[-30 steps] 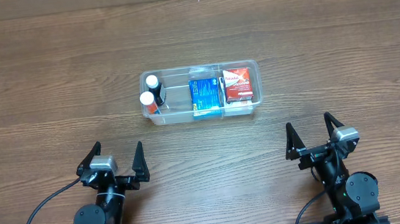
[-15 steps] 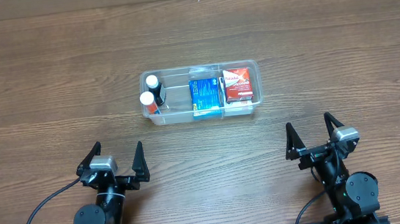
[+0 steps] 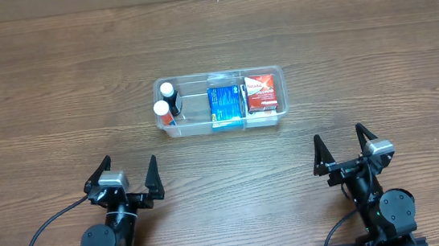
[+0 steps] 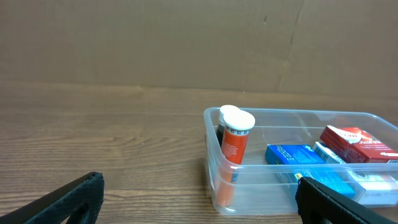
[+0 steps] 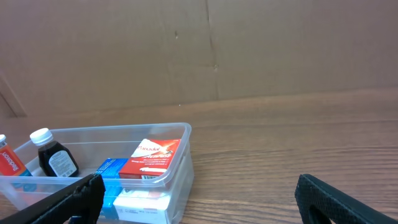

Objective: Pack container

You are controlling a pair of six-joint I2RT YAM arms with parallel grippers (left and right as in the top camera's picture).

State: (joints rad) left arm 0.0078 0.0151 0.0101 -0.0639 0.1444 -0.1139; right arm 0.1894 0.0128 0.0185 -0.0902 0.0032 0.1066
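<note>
Both left gripper (image 3: 128, 160) and right gripper (image 3: 338, 135) sit near, spread wide and empty, well apart from the container (image 3: 199, 76).

Wooden table (image 3: 53, 74), cardboard backdrop (image 4: 186, 43)

Print on red box (image 5: 151, 163) and blue box (image 4: 292, 155), too small to read.

1. The container (image 3: 194, 113) sits on the desk (image 3: 55, 90), mid-width, well ahead of both pincers.
2. In its left end a tube (image 3: 161, 109) stands upright, with a bottle (image 3: 167, 90) just behind it.
3. The mid box (image 3: 225, 106) lies in the container's middle, and the end box (image 3: 261, 91) lies in the right end, beside it.
4. The left pincer (image 3: 124, 174) and right pincer (image 3: 341, 148) are at the near edge, well apart.
</note>
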